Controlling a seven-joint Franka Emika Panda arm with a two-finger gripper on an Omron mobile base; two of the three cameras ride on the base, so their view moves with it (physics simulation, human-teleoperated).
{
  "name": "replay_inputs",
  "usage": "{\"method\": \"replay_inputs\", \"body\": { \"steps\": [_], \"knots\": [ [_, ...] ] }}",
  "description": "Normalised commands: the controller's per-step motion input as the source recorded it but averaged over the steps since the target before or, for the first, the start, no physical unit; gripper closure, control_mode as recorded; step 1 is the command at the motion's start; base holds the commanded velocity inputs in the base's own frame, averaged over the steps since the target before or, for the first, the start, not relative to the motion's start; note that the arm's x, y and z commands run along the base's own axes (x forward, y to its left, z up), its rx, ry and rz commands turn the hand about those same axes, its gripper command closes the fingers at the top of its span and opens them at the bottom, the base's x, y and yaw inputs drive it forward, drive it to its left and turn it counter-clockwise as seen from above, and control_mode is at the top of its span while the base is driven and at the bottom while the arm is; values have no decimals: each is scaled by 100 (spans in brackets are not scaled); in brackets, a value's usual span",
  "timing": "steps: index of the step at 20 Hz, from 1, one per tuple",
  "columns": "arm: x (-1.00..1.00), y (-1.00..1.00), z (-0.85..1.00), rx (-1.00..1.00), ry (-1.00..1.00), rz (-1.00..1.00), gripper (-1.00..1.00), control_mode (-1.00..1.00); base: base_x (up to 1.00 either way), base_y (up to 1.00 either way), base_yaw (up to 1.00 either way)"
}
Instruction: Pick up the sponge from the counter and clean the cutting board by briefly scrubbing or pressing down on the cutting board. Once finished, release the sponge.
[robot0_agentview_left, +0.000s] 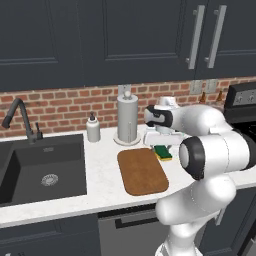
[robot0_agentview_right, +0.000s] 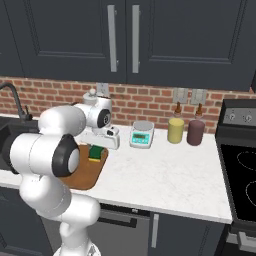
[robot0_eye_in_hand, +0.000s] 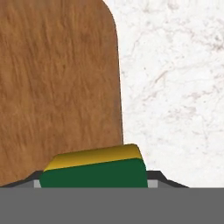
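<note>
White counter (robot0_agentview_left: 105, 187); brick backsplash (robot0_agentview_left: 65, 105)

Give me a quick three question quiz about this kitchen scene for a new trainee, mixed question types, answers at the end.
1. True or false: the hand is shut on the sponge.
2. Multiple choice: what stands just behind the cutting board in the left base view? A) a kettle B) a paper towel holder C) a toaster
3. Fill in: the sponge's scrubbing layer is dark ____ and its other layer is yellow.

Key: 1 true. 2 B. 3 green.
</note>
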Motion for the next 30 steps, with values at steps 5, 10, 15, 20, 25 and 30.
{"method": "replay_inputs", "body": {
  "steps": [5,10,15,20,25,30],
  "knots": [
    [22,40,0,0,0,0,100,-100,0,0,0],
    [39,17,-3,0,0,0,100,-100,0,0,0],
    [38,0,-9,0,0,0,100,-100,0,0,0],
    [12,0,-24,0,0,0,100,-100,0,0,0],
    [1,0,-32,0,0,0,100,-100,0,0,0],
    [7,0,-22,0,0,0,100,-100,0,0,0]
  ]
}}
